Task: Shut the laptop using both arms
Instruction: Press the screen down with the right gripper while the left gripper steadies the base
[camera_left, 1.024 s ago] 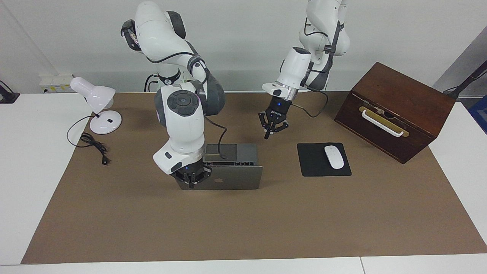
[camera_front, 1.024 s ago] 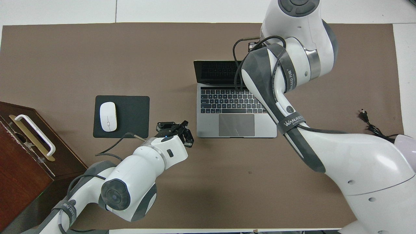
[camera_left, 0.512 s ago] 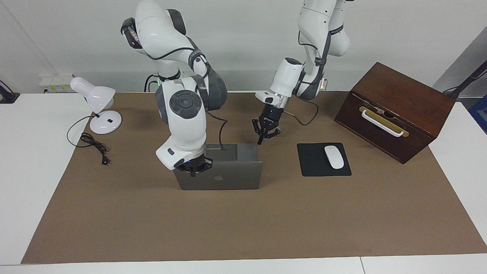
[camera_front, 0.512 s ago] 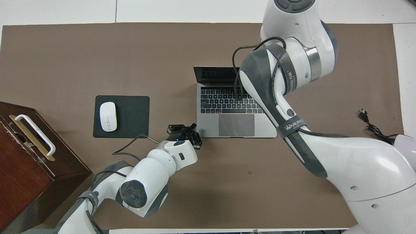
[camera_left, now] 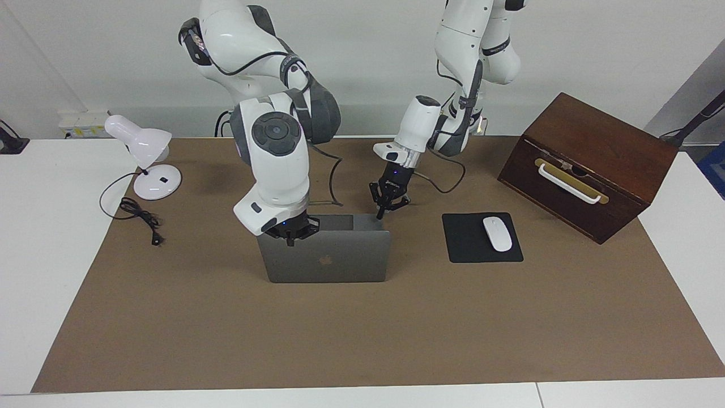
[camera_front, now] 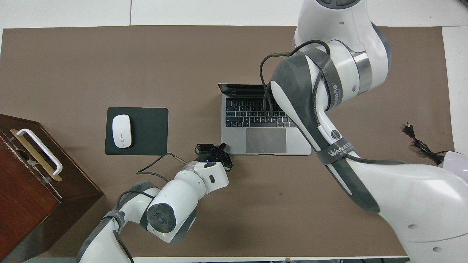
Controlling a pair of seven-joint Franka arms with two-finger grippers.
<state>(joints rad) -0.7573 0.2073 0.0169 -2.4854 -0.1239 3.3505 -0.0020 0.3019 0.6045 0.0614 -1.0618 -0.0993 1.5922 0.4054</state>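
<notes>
On the counter: one brown mat covers most of the white counter, and everything stands on it.
Right arm: one white arm comes from its base at the robots' edge, folds at the elbow and points its wrist down at the laptop lid.
Right claw: the right claw sits at the lid's top edge near the corner toward the right arm's end; whether it touches or grips the edge I cannot tell, and its fingers cannot be made out.
Left arm: one white arm slopes down toward the laptop's base, wrist tilted.
Left claw: the left claw hangs over the base's corner nearest the robots, toward the left arm's end; its fingers look drawn close together around nothing, and contact with the base cannot be told.
Wooden box: one dark brown box with a white handle, at the left arm's end.
Laptop: one silver-grey laptop mid-counter, lid raised close to upright with the logo side facing away from the robots; keyboard and trackpad exposed in the overhead view.
Mouse pad: one black pad between laptop and box.
Lamp: one white desk lamp at the right arm's end, its black cord trailing onto the mat.
Mouse: one white mouse on the pad.
</notes>
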